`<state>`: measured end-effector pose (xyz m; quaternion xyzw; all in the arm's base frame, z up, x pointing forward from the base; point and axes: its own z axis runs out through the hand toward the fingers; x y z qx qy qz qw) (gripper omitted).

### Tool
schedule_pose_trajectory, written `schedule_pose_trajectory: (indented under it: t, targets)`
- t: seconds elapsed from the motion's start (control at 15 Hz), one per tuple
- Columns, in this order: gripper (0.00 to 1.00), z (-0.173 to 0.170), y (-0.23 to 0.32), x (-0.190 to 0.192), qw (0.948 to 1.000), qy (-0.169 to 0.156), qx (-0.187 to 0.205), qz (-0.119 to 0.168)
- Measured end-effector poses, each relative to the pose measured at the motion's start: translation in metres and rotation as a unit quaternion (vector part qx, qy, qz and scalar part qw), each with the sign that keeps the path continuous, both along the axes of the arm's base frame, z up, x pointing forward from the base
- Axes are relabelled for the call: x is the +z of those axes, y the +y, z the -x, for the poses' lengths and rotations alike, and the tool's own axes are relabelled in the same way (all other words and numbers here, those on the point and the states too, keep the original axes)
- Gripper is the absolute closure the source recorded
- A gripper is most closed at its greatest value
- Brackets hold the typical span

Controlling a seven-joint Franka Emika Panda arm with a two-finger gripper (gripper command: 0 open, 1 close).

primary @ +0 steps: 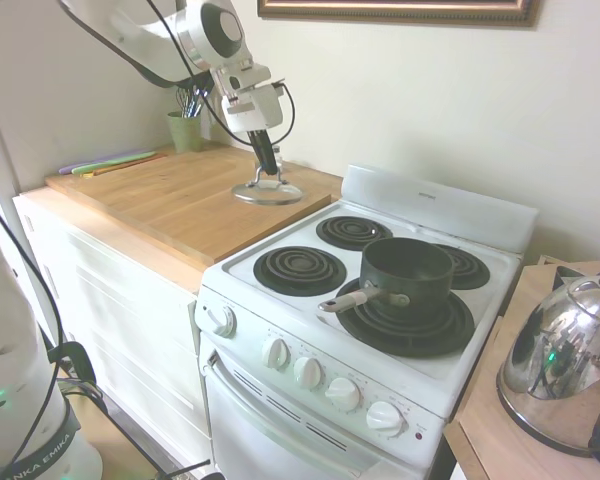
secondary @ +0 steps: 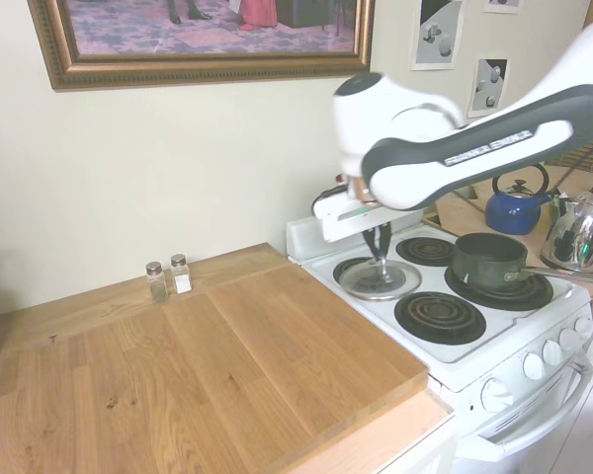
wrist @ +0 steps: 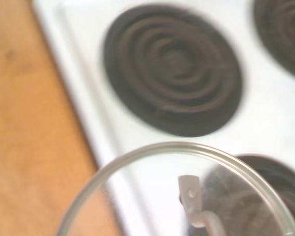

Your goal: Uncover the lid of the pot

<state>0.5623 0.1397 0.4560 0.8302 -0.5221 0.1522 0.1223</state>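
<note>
The lid (primary: 268,192) is a round clear glass disc with a metal rim and a loop handle. My gripper (primary: 266,165) is shut on that handle from above and holds the lid level, low over the seam between the wooden counter (primary: 170,195) and the stove's left edge. The second exterior view shows the lid (secondary: 381,279) under the gripper (secondary: 381,247). In the wrist view the lid's rim (wrist: 187,147) arcs over white stove top and wood. The pot (primary: 407,270), dark with a long silver-grey handle, stands uncovered on the front right burner, and it shows again as the pot (secondary: 489,259).
A chrome kettle (primary: 560,365) sits on the side table right of the stove, with a blue kettle (secondary: 512,209) behind it. Two shakers (secondary: 168,278) stand by the wall on the counter. A green cup of utensils (primary: 185,128) occupies the counter's far corner.
</note>
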Motion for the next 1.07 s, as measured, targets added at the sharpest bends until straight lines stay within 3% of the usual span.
schedule_pose_trajectory:
  t: [0.2,0.4,0.67,0.93,1.07]
  targets:
    - [1.00,-0.025,0.051,-0.025,0.9985,0.044,0.034,-0.003]
    - [1.00,-0.033,0.071,-0.035,0.9913,0.095,0.083,-0.038]
    - [1.00,-0.042,0.056,-0.039,0.9759,0.151,0.123,-0.098]
    - [1.00,-0.049,0.039,-0.057,0.9626,0.194,0.141,-0.126]
    - [1.00,-0.055,0.032,-0.068,0.9585,0.206,0.146,-0.132]
